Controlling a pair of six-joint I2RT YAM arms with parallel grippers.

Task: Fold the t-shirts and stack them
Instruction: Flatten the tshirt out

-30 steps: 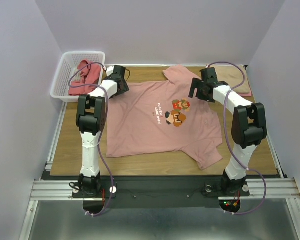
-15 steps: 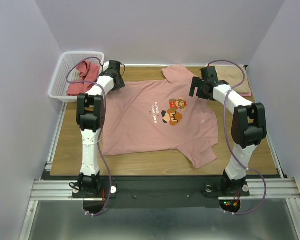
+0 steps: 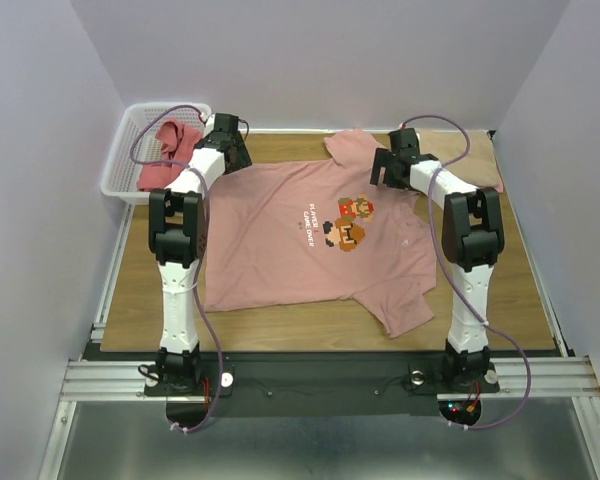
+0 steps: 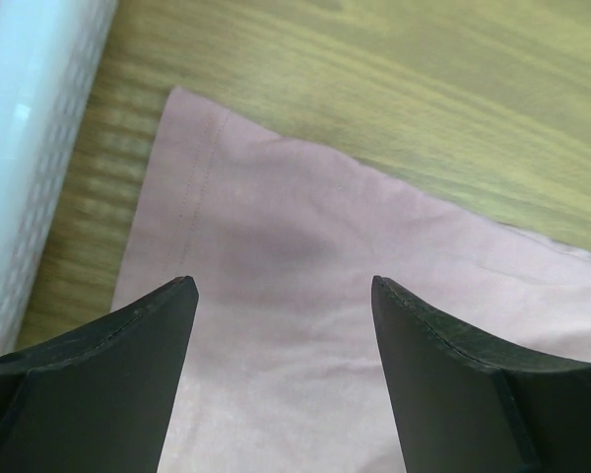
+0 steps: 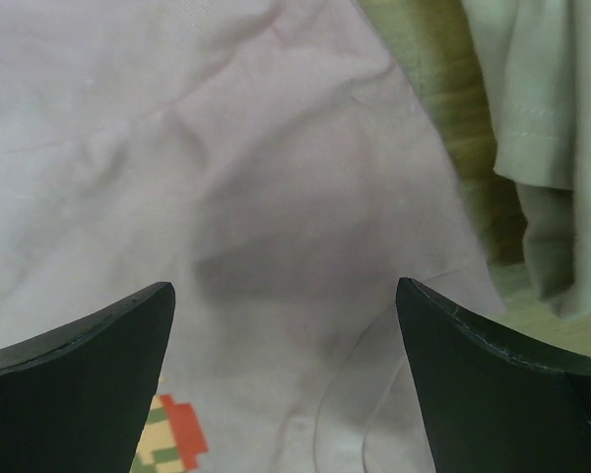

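Note:
A dusty pink t-shirt point(image 3: 290, 235) with a pixel-game print point(image 3: 348, 222) lies spread flat on the wooden table. My left gripper point(image 3: 232, 152) hovers open over its far left corner point(image 4: 305, 296), with nothing between the fingers point(image 4: 128, 374). My right gripper point(image 3: 388, 166) stands open over the shirt's far right part point(image 5: 236, 158), close to the print point(image 5: 172, 434). A tan t-shirt point(image 3: 472, 155) lies at the back right, and its hem point(image 5: 542, 128) shows beside my right gripper point(image 5: 286, 288). A coral-red t-shirt point(image 3: 170, 152) hangs in the basket.
The white lattice basket point(image 3: 115, 160) stands at the back left, its wall point(image 4: 30, 148) close to my left gripper point(image 4: 284, 286). Bare wood point(image 3: 140, 290) shows left of the pink shirt and along the near edge. Purple walls close in on three sides.
The pink shirt has slid very slightly left on the table. My left gripper moved back toward the basket. My right gripper moved back and slightly left, its arm now straighter.

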